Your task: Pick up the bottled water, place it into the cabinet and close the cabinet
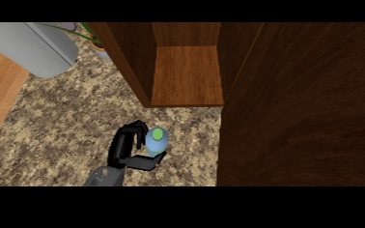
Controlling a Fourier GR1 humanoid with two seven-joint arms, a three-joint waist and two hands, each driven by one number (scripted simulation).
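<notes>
1. One hand only was seen: the left hand (127,147), brought in from the lower edge. Its fingers (134,127) were curled round the far side of the bottle (157,141) and the thumb was closed against the near side, so that the bottle was held between them.
2. The bottle was found over the speckled desk (57,135), just in front of the cabinet (132,63) and close beside the edge of its door (292,106). Whether it had been lifted off the desk could not be told.
3. The door was swung wide open, presumably so that the shelf (187,77) could be reached.
4. The bottle was gripped from its left side, it was judged, so that it could be carried straight forward into the opening while kept upright.
5. The bottle was viewed from above: a pale blue body was topped by a bright green cap, and its left side was partly hidden by the hand.
6. The right hand was not shown.
</notes>
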